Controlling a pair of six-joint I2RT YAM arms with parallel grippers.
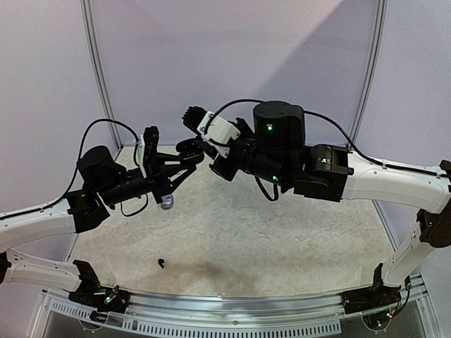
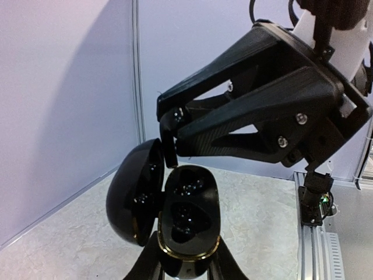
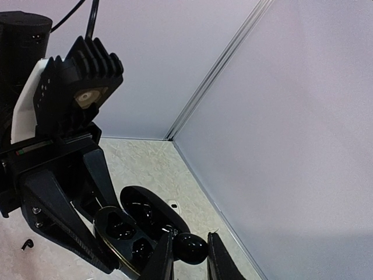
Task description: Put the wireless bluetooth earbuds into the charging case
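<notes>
Two arms meeting mid-air here, well above the table (image 1: 282, 232). The left gripper (image 2: 185, 267) is clamped on the bottom end of the charging case (image 2: 189, 217). It holds the case up off the surface with the lid (image 2: 133, 201) swung open to one side. My read is that this is deliberate. Lifting the case turns its open face toward the other arm, so the wells are reachable and the lid stays out of the way.

The right gripper (image 3: 189, 261) comes in from the right, its fingers pinched together on a black earbud (image 2: 170, 146). It grips the bulb end, which leaves the stem free to go in first.

Orientation: in the left wrist view the bud's long axis runs roughly up and down, bulb up between the fingers and stem pointing down at the case. The stem tip sits right by the hinge edge, just above the upper well, and I can't tell if it's touching. The case's long axis runs out along the left gripper's line. There are glossy reflections inside the wells, so I honestly can't say whether anything is seated already.

Another black earbud (image 1: 163, 264) lies on the table near the front edge, well apart from all this. There's also a small pale thing (image 1: 167, 203) under the left gripper, too tiny to identify.

I'd guess the stem needs nudging away from the hinge toward the well.
</notes>
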